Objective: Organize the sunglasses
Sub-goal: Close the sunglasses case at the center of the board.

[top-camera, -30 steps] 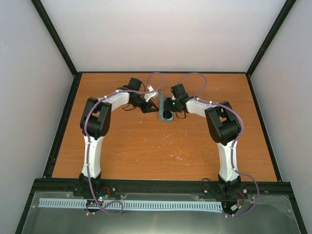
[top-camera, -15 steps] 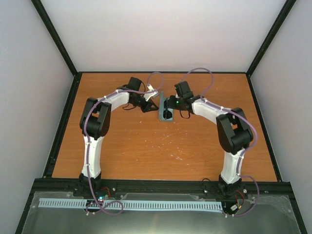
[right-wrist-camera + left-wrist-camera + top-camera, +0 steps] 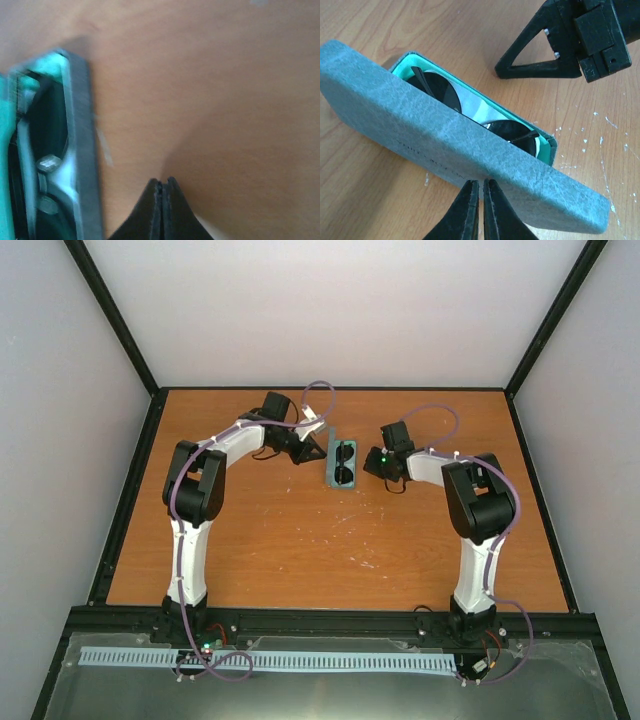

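The sunglasses [image 3: 343,462] lie in the open grey-blue case [image 3: 328,468] at the table's far middle. In the left wrist view their dark lenses [image 3: 438,89] rest on a light cloth [image 3: 476,109] against the green lining, behind the raised lid [image 3: 470,150]. My left gripper [image 3: 320,448] is shut and empty, its tips [image 3: 481,183] at the lid's outer face. My right gripper [image 3: 368,466] is shut and empty, low over bare table to the right of the case; it also shows in the left wrist view [image 3: 500,70]. The right wrist view is blurred, with the case wall [image 3: 80,150] left of the gripper [image 3: 162,181].
The wooden table [image 3: 300,540] is framed by black rails and white walls. White scuff marks [image 3: 350,525] dot the board near the case. Purple cables loop over both wrists.
My right gripper has drawn back to the right, off the case, and the sunglasses now show inside it. The left arm has hardly moved.
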`<state>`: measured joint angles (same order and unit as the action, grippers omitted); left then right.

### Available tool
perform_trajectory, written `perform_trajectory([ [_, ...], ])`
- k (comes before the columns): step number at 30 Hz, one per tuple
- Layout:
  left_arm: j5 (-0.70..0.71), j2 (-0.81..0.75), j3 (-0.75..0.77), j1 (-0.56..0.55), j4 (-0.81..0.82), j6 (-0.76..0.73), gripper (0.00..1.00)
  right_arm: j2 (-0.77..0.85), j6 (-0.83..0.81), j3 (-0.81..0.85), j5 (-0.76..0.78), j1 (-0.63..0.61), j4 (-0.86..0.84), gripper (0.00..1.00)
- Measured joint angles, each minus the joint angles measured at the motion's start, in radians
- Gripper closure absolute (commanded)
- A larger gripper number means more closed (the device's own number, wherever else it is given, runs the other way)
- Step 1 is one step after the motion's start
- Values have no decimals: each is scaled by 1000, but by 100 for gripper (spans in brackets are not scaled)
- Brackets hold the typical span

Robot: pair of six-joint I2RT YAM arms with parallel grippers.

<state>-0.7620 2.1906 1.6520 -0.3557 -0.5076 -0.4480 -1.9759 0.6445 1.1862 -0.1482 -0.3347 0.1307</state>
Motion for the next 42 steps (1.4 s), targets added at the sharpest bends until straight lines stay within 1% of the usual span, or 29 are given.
perform_trajectory([
  [8, -6, 0, 16, 0, 0, 23, 94, -70, 19, 40, -49, -25, -53, 97],
  [13, -11, 16, 52, -2, 1, 35, 94, -87, 19, 50, -73, -35, -80, 97],
  [32, -37, 124, 127, -60, 7, 72, 94, -82, 34, -8, -95, -38, -189, 97],
  [38, -47, 160, 145, -88, 12, 74, 94, -70, 37, -36, -127, -41, -211, 97],
  [39, -47, 163, 148, -90, 12, 75, 93, -67, 37, -40, -127, -41, -211, 97],
  [40, -47, 163, 148, -93, 14, 76, 88, -61, 37, -47, -127, -41, -210, 97],
  [41, -45, 163, 148, -93, 15, 77, 79, -55, 36, -53, -126, -41, -208, 97],
  [42, -45, 161, 146, -94, 18, 80, 67, -47, 34, -62, -125, -42, -203, 97],
])
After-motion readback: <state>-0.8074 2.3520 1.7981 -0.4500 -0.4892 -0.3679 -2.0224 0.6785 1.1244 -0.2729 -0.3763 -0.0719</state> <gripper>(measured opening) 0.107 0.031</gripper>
